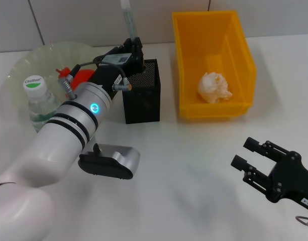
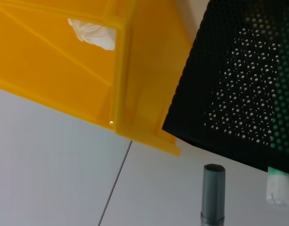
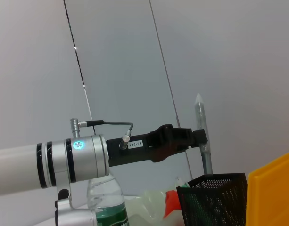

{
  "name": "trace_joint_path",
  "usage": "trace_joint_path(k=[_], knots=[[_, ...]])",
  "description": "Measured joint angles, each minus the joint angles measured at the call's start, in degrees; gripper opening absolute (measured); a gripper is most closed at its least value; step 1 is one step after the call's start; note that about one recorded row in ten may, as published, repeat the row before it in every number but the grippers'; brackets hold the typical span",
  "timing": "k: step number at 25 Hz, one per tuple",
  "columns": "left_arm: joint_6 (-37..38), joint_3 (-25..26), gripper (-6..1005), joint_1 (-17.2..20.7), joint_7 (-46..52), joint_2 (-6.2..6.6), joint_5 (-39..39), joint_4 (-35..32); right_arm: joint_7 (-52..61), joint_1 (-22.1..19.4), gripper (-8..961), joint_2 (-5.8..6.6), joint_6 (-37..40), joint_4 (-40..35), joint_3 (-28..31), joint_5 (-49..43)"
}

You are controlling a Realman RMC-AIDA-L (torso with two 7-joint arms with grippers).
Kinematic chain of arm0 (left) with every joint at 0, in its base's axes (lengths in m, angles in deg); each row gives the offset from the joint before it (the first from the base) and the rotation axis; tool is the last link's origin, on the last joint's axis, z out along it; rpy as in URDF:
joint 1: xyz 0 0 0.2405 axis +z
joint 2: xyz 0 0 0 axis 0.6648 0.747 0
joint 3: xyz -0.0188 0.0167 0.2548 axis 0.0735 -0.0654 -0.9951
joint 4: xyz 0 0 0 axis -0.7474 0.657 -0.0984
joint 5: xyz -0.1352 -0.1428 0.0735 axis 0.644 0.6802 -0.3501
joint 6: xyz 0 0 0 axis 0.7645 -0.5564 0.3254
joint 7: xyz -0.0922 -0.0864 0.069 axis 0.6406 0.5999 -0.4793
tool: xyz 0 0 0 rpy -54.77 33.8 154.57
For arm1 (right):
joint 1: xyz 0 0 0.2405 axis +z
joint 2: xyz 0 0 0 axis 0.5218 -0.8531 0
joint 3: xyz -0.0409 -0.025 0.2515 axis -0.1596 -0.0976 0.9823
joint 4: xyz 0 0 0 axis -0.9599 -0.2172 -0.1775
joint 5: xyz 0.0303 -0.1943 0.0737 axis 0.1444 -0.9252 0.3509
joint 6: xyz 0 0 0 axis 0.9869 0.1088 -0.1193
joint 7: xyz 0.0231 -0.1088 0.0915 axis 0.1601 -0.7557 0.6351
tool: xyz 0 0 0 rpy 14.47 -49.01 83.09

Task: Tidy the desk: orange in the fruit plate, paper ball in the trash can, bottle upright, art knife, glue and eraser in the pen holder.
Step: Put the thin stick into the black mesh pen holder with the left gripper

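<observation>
The left pincer (image 1: 132, 47) is gripping the slim grey metal art knife (image 3: 203, 143) upright over the square black mesh pen holder's (image 1: 141, 91) 11 o'clock corner, while the right pincer (image 1: 247, 153) is idling open, empty, at the desk's 5 o'clock

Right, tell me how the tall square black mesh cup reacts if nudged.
The black mesh cup is probably light, being perforated throughout, so it may slide. Taller than wide, it could tip if the slim grey rod in the left gripper catches its rim. The right gripper waits open, apart.
</observation>
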Motion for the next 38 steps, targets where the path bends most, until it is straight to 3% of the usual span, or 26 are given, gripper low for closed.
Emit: trace_joint_path(k=[33, 38], knots=[[-0.22, -0.72, 167, -0.29, 0.51, 0.00, 2.07, 0.94, -0.13, 0.51, 611, 0.00, 0.15, 0.10, -0.09, -0.80], [-0.54, -0.99, 314, -0.29, 0.53, 0.00, 2.23, 0.79, -0.13, 0.43, 612, 0.00, 0.16, 0.10, -0.09, -0.87]])
